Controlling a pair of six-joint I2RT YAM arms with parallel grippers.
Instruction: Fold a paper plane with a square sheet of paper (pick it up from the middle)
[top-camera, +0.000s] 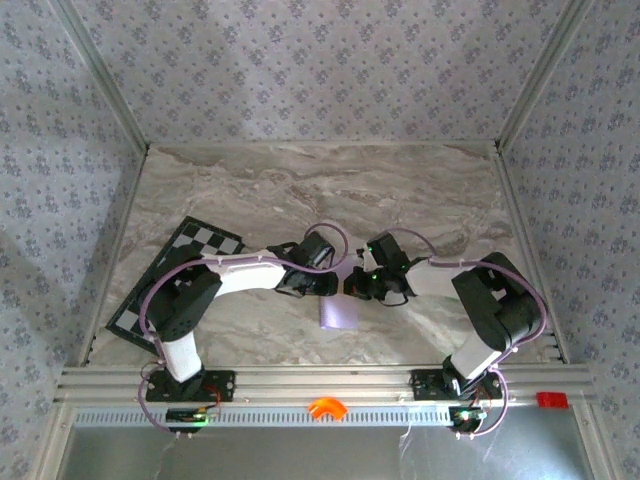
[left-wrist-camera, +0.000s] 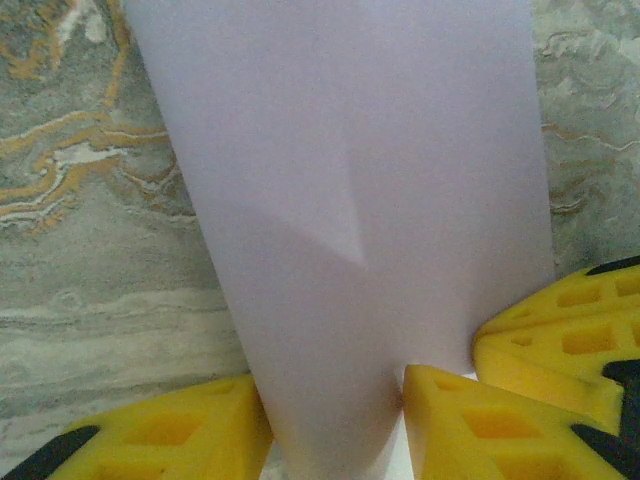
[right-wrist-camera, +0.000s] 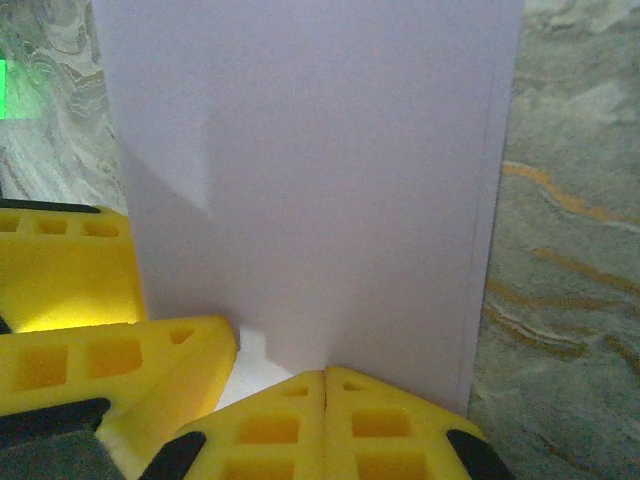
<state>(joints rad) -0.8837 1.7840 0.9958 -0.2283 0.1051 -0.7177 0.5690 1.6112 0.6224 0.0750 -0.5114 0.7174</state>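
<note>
Left fingers stand part open around the bowed lilac sheet, right fingers clamp its edge; open tabletop lies toward 12 o'clock.

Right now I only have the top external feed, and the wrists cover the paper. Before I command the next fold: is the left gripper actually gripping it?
Observer: Not yet. In the left wrist view the left gripper has the paper running between its fingers, and both touch it, but they are still part open.
Operator: And the right one?
Observer: The right gripper is shut tip to tip at the paper's near edge. I cannot tell whether a layer is nipped in the seam.
Operator: Any fold in it yet?
Observer: In the right wrist view a second layer's edge runs just inside the paper's right side, so it looks doubled.
</note>
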